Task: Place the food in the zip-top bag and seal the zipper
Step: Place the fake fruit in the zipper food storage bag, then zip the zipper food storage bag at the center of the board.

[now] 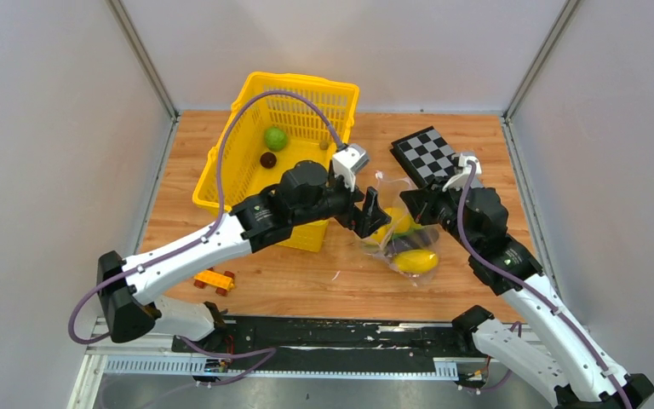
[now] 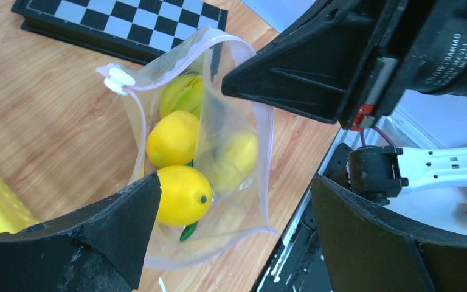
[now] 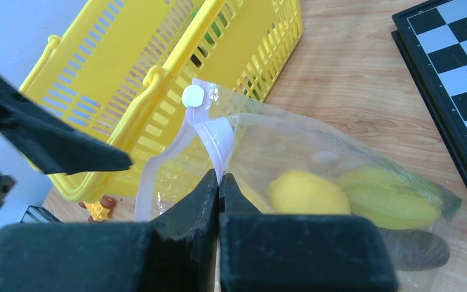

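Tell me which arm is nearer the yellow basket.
Left. Left arm lies beside the yellow basket; the right arm is past the zip-top bag, jaws shut on its rim.

Left arm [image 1: 196, 247]: white link angled from the near-left corner toward the table's middle; black wrist [image 1: 306, 192] turned rightward.
Left gripper [image 1: 373, 213]: tilted downward, jaws spread wide, nothing between the fingers [image 2: 97, 243].
Right arm [image 1: 528, 294]: rises from the near-right corner and leans forward and inward; black wrist [image 1: 477, 213] points left.
Right gripper [image 3: 219, 182]: jaws pressed tight together, pinching the rim of the zip-top bag [image 3: 292, 140]; close to the left gripper, facing it.
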{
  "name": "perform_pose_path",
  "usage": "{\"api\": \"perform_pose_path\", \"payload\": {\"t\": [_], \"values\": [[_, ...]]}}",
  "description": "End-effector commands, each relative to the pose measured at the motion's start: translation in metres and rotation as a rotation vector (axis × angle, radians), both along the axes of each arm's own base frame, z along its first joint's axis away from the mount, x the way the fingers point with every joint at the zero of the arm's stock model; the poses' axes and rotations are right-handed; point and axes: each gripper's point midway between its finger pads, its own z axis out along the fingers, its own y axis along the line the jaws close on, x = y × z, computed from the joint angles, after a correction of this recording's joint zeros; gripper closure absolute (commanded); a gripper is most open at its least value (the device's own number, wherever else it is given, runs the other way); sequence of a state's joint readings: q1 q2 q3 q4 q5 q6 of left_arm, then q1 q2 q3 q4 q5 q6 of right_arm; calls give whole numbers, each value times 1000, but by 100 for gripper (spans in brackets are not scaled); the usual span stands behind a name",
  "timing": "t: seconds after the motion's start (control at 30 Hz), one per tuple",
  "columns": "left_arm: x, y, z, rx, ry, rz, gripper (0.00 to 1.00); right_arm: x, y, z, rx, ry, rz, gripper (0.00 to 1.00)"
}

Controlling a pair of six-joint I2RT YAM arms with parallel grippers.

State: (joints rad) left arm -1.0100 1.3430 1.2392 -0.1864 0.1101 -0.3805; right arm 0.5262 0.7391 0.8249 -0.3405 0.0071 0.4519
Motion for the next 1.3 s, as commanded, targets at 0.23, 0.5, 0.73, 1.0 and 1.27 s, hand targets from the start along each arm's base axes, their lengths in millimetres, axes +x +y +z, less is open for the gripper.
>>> {"api": "perform_pose_path", "payload": {"t": [0.23, 0.5, 0.73, 1.0, 1.27], "values": [[-44, 30, -18, 86, 223, 192, 9, 8, -4, 21, 69, -52, -61, 100], [-53, -6, -40, 99, 331, 207, 9, 6, -2, 21, 79, -43, -48, 100], [-34, -14, -61, 129, 306, 297, 10, 1, -3, 26, 79, -55, -34, 100], [-17, -23, -61, 89, 242, 347, 24, 0, 0, 24, 73, -48, -13, 100], [-12, -26, -62, 103, 187, 329, 59, -1, -1, 27, 68, -60, -11, 100]]}}
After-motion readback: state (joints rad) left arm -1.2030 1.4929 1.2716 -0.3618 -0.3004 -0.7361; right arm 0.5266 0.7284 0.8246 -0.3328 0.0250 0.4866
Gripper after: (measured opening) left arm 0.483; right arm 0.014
